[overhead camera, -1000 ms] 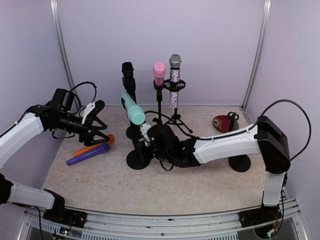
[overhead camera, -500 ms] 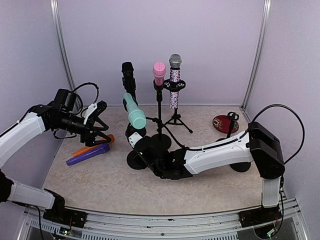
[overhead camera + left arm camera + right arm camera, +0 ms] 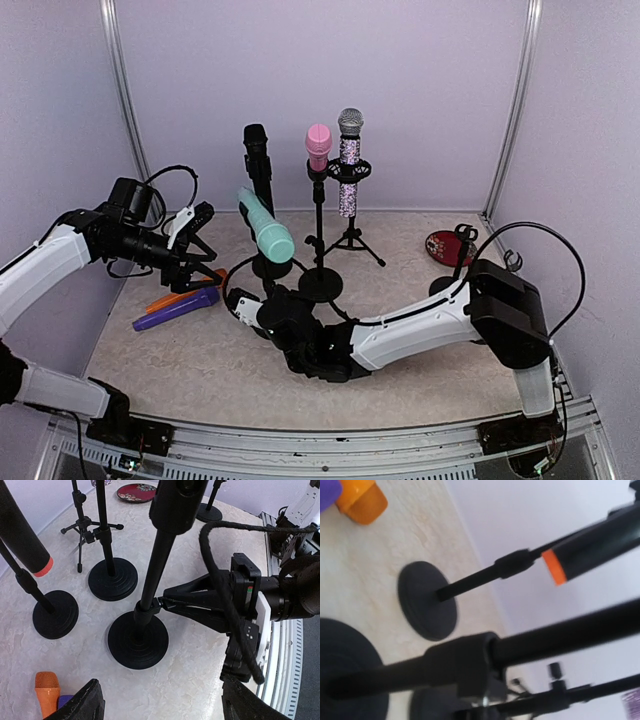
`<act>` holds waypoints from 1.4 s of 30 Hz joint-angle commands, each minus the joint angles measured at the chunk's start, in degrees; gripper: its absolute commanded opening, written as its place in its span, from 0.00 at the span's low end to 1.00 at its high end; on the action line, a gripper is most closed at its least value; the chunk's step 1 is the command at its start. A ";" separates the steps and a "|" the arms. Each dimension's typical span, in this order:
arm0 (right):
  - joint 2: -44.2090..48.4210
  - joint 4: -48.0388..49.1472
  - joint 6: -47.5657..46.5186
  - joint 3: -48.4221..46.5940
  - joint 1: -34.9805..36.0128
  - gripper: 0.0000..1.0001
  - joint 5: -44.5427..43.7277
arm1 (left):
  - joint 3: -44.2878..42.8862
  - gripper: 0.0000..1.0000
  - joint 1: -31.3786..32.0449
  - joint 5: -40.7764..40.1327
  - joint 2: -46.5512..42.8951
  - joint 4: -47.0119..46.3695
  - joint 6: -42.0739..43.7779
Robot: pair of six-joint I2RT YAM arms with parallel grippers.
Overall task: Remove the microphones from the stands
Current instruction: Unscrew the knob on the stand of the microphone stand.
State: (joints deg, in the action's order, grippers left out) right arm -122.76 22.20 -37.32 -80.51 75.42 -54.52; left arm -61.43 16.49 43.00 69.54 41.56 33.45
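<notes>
A teal microphone (image 3: 265, 228) lies tilted in the clip of a black round-base stand (image 3: 137, 640) at the middle of the table. My right gripper (image 3: 248, 306) reaches in low from the right and is shut on the stand's pole at its collar (image 3: 150, 606), just above the base. In the right wrist view black stand poles cross the frame and the fingers are hidden. My left gripper (image 3: 202, 246) hovers open to the left of the stand, its fingertips (image 3: 87, 702) wide apart and empty, facing the stand's base.
Behind stand a black microphone (image 3: 257, 150), a pink one (image 3: 318, 146) and a glittery one (image 3: 349, 160) on a tripod. An orange microphone (image 3: 185, 291) and a purple one (image 3: 177, 309) lie at the left. A red plate (image 3: 450, 244) sits at the back right.
The right arm has turned its gripper almost in place, its wrist now covering the stand's base. The teal microphone has shifted slightly left. The left arm has barely moved.
</notes>
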 commanded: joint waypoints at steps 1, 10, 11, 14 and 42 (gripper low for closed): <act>-3.08 9.26 -19.43 2.45 2.00 0.00 -2.28 | -1.79 0.79 0.21 -0.27 -0.15 -0.17 0.05; -3.73 12.95 -24.81 2.19 2.01 0.15 -2.95 | -2.41 0.79 0.21 -0.40 0.10 -0.25 0.08; -3.60 12.81 -24.82 2.20 2.01 0.22 -2.96 | -2.55 0.79 0.20 -0.44 0.22 -0.25 0.04; -3.33 13.44 -25.28 2.46 2.09 0.37 -3.11 | -2.85 0.79 0.21 -0.51 0.81 -0.42 -0.05; 24.19 -4.67 69.77 22.48 -11.26 0.56 53.51 | -3.87 0.79 -0.89 -0.19 1.13 0.77 1.00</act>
State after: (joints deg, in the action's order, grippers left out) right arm -100.86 11.42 13.21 -62.67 69.17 -17.65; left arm -63.37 16.05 42.57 70.63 41.67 33.71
